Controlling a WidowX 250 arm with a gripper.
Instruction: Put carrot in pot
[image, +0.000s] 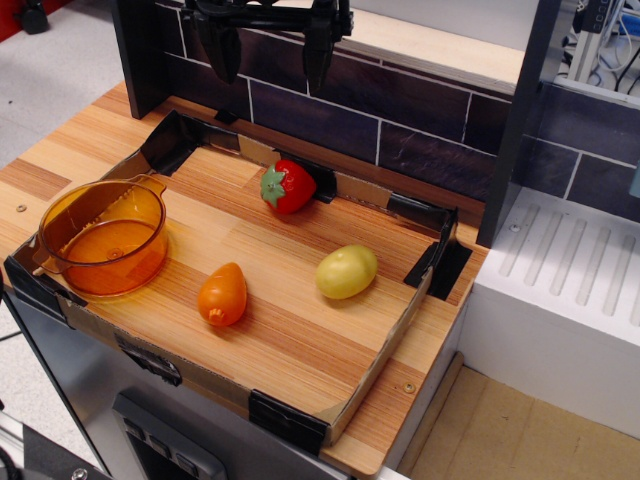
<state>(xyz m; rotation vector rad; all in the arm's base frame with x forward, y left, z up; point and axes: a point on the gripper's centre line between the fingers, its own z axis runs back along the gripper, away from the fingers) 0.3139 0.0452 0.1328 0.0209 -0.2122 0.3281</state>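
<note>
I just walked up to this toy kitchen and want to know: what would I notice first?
Probably the round see-through orange plastic pot at the left of the wooden board, empty. Beside it to the right lies the small glossy orange toy carrot, then a yellow-green oval fruit, with a red strawberry with green leaves near the back. The black claw hangs open up above.
</note>
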